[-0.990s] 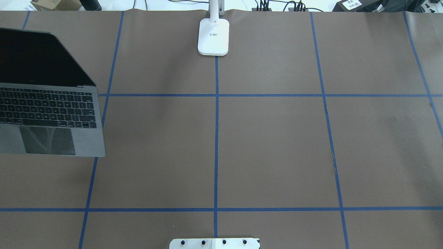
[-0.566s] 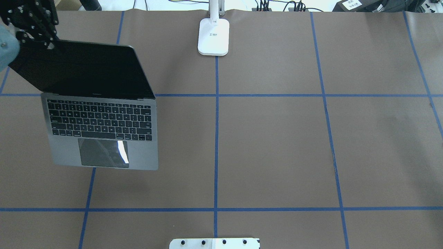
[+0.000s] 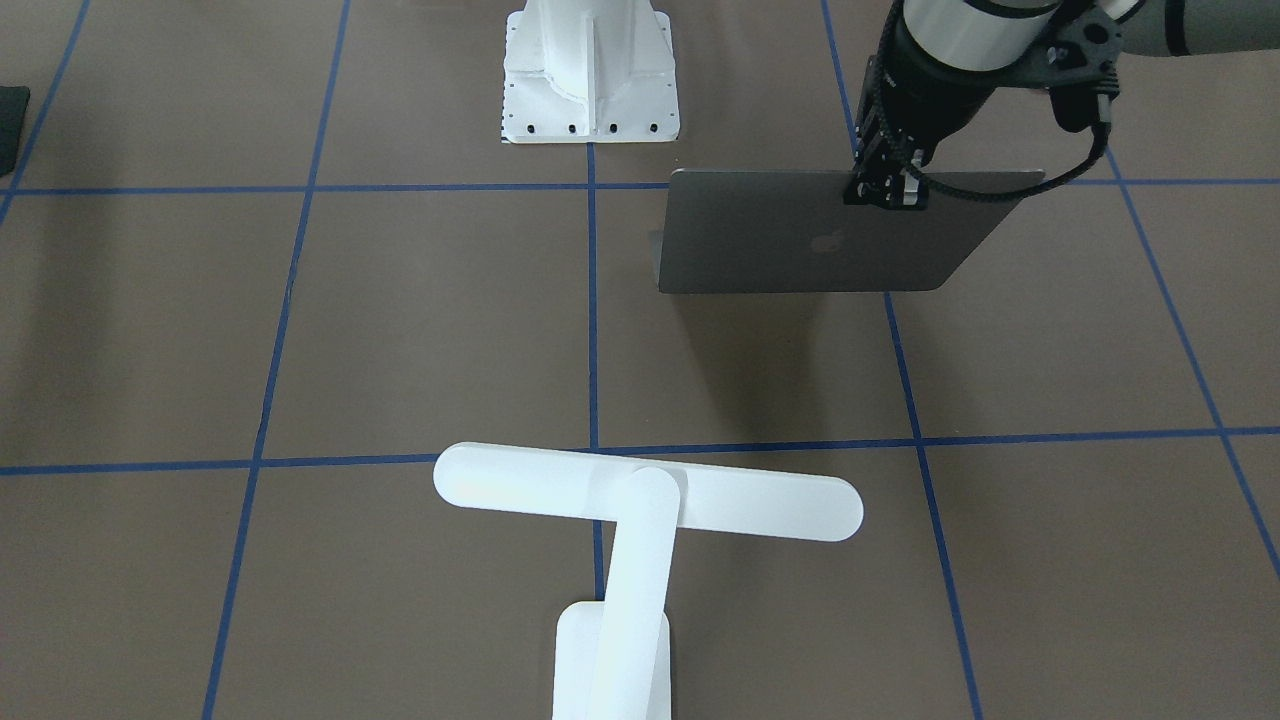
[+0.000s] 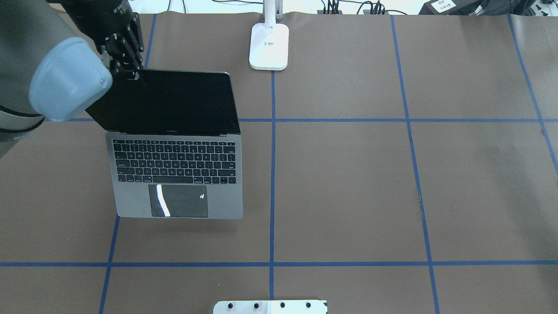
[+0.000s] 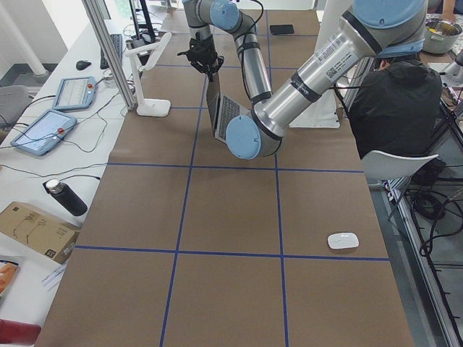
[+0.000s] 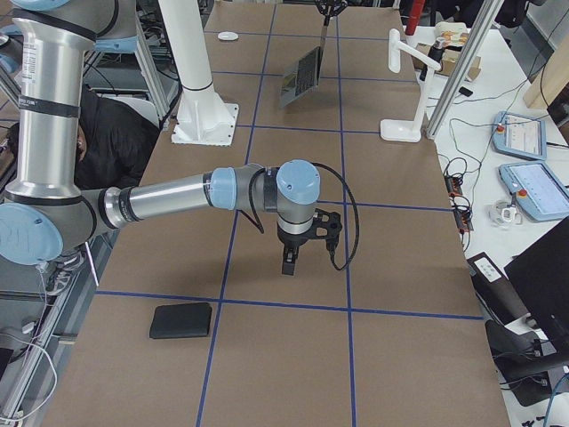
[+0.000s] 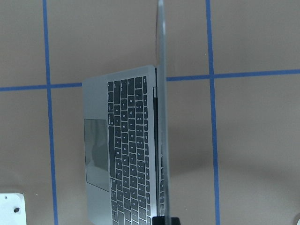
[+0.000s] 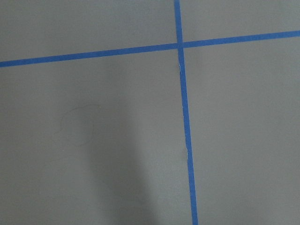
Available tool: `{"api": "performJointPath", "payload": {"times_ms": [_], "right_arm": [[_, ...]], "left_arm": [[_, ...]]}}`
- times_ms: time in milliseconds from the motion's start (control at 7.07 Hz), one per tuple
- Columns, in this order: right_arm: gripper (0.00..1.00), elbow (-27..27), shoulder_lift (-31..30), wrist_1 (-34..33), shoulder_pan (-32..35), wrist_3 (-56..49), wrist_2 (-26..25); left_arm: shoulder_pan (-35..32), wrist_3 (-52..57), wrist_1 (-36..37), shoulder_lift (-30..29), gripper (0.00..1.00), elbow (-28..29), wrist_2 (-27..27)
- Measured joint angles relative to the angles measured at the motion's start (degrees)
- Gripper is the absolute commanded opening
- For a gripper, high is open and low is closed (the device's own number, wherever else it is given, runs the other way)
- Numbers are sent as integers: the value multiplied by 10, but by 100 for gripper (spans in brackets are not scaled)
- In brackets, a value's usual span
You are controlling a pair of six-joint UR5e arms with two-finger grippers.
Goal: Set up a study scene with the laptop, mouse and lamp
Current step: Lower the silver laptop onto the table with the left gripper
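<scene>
Laptop (image 3: 760, 250) with apple logo (image 3: 825, 243) hangs clamped in left gripper (image 3: 885, 192); right gripper (image 6: 291, 262) indeterminate.

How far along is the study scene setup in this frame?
Done: the lamp stands at the table's far edge. In hand: the left tool grips the open laptop by its screen edge, apparently lifted clear. Left: the mouse lies untouched at the table's left end.

I stood in a robotics lab: brown table (image 4: 348, 192) marked with a blue tape grid (image 4: 272, 174), teach pendant (image 5: 42, 130) alongside.
</scene>
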Motion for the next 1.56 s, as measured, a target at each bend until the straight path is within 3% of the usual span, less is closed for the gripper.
{"api": "performJointPath", "payload": {"times_ms": [990,1556], "right_arm": [[100,-1,1,0,0,0,2],[100,-3,6,0,0,0,-1]], "left_arm": [[61,-3,-20,20,0,15,6],[62,-57,-139,32,0,81,5]]}}
